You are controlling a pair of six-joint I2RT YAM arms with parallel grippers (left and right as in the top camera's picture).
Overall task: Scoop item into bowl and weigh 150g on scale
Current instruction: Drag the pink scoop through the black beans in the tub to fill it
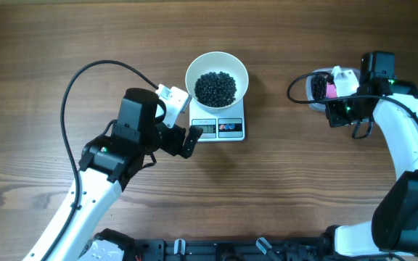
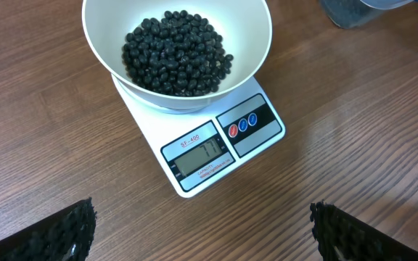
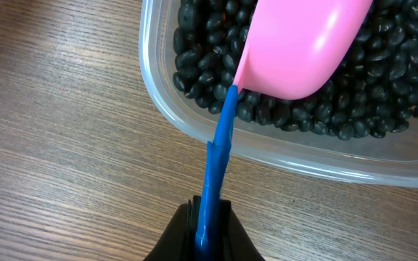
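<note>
Many black beans (image 2: 176, 54) heaped in white bowl (image 2: 258, 54), bowl seated on scale (image 2: 149, 119); display (image 2: 200, 158) at bowl's 6 o'clock, reading too small to trust. More beans in clear tub (image 3: 187, 119) at scale's 3 o'clock, well apart. Beans loose, glossy, light singly, roll readily: you cannot pinch them, so move them by pink scoop (image 3: 296, 51). Right gripper (image 3: 209, 232) clamped tight on scoop's blue handle (image 3: 220, 156), head over tub's beans. Left gripper (image 2: 205, 232) spread fully wide, empty, at scale's 8 o'clock.
</note>
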